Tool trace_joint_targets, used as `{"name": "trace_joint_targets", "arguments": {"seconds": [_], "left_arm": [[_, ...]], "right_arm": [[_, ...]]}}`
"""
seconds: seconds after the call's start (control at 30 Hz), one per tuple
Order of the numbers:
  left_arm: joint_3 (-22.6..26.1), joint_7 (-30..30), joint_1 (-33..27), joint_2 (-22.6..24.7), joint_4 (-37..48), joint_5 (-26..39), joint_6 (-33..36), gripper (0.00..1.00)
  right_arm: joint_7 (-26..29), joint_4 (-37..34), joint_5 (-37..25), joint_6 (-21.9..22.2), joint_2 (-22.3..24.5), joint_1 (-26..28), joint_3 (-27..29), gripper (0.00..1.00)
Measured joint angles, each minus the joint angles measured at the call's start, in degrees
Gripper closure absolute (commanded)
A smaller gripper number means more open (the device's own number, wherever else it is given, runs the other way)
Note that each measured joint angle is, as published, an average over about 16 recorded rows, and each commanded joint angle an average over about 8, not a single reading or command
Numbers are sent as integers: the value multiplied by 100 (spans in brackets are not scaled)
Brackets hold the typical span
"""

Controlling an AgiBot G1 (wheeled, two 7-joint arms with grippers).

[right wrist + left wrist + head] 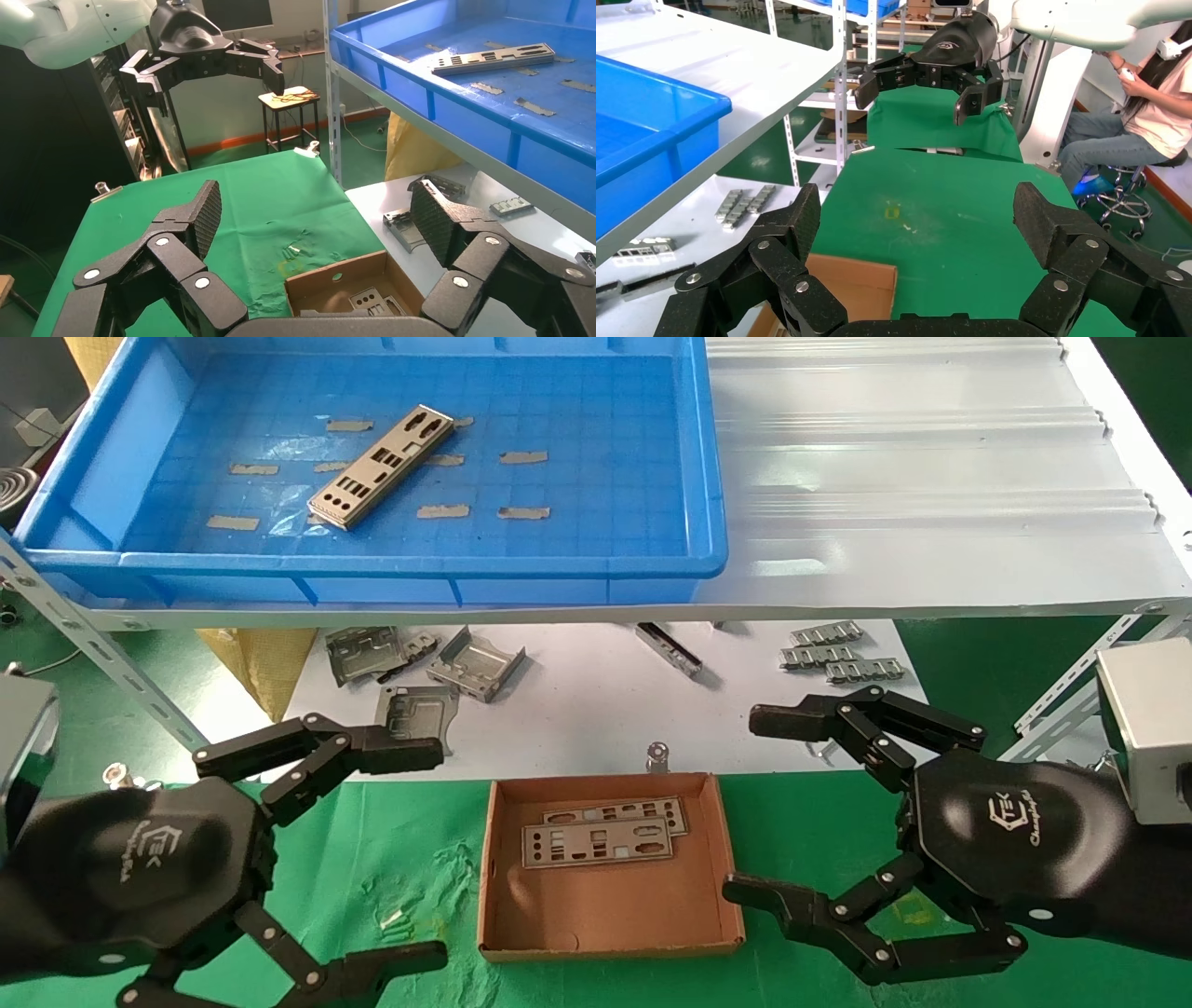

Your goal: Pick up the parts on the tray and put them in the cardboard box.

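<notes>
One part, a flat silver plate (382,467) with cutouts, lies in the blue tray (372,563) on the upper shelf; it also shows in the right wrist view (492,58). The cardboard box (605,905) sits on the green cloth below and holds two plates (605,836), stacked askew. My left gripper (438,854) is open and empty, left of the box. My right gripper (745,803) is open and empty, right of the box. The left wrist view shows a box corner (856,284) between the left gripper's (919,217) open fingers. The right gripper (316,217) looks over the box (337,281).
Bent grey brackets (475,663) and ribbed silver strips (838,654) lie on the white lower surface behind the box. A small metal clip (658,756) stands at the cloth's far edge. The white shelf (931,523) overhangs them. A seated person (1144,119) is beyond the table.
</notes>
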Motion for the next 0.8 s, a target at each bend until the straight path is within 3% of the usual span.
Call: {"name": "trace_joint_targets", "arguments": {"seconds": [0.8], "left_arm": [[0, 0, 0, 0, 0, 0, 0, 0]], "right_arm": [[0, 0, 0, 0, 0, 0, 0, 0]]}}
